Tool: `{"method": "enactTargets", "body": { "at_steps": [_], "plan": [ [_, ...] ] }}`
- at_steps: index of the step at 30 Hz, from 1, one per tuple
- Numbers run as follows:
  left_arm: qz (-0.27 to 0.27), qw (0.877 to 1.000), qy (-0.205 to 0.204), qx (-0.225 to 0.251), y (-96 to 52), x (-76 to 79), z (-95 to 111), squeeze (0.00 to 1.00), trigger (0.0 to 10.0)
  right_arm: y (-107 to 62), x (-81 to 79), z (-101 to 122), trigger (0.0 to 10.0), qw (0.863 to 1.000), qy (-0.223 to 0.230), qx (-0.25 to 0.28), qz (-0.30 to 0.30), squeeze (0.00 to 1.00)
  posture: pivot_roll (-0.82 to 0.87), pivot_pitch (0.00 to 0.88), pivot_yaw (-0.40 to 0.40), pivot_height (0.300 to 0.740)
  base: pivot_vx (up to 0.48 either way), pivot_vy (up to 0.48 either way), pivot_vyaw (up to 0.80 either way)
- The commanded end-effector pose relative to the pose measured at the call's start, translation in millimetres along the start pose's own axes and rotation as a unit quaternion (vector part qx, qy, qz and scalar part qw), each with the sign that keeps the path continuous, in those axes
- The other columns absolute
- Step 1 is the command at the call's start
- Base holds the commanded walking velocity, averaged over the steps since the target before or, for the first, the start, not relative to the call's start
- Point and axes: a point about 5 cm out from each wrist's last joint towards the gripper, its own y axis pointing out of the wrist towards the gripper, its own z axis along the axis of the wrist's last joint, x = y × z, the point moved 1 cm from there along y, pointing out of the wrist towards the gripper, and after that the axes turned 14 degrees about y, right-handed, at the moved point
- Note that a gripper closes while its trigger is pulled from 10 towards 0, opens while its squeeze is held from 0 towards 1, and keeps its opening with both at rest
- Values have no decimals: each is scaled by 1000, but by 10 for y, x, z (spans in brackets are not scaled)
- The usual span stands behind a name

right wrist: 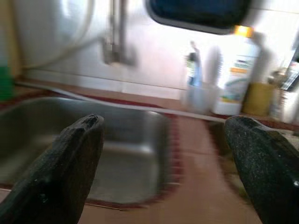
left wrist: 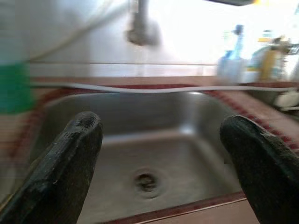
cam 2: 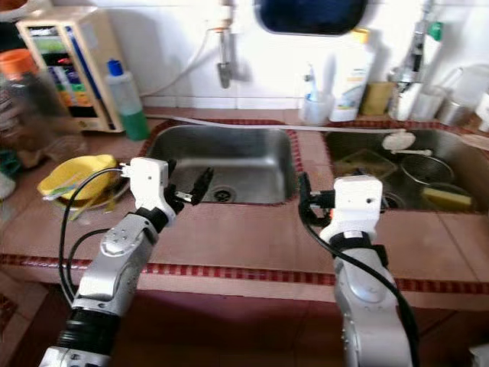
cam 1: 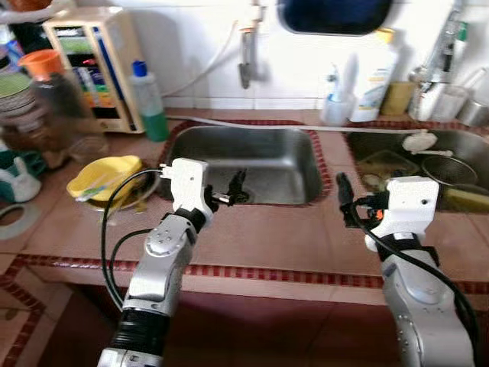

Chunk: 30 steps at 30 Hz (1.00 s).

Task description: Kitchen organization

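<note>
Bright light bleaches the white tiled wall [cam 1: 206, 53] to glare, the steel sink basin [left wrist: 154, 140] shines softly, and both wrist views are smeared with blur.

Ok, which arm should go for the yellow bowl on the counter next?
Probably the left. The yellow bowl sits on the counter just left of the left gripper, which hovers open at the near sink's front edge. The right gripper is open too, but across that sink.
</note>
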Motion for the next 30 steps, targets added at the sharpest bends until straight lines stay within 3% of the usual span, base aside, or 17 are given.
{"method": "enactTargets", "body": {
  "at_steps": [1, 30],
  "plan": [
    [-4, 1000, -2, 5, 19, 36, 42, 0, 10000, -7, 43, 51, 10000, 1000, -4, 10, -7, 0, 16, 0, 34, 740, 0, 285, 0],
    [-2, 1000, 16, 8, 21, 71, 35, 0, 10000, 0, 62, 59, 10000, 1000, -7, 11, -11, 0, 12, 0, 35, 740, 20, 9, 0]
  ]
}}
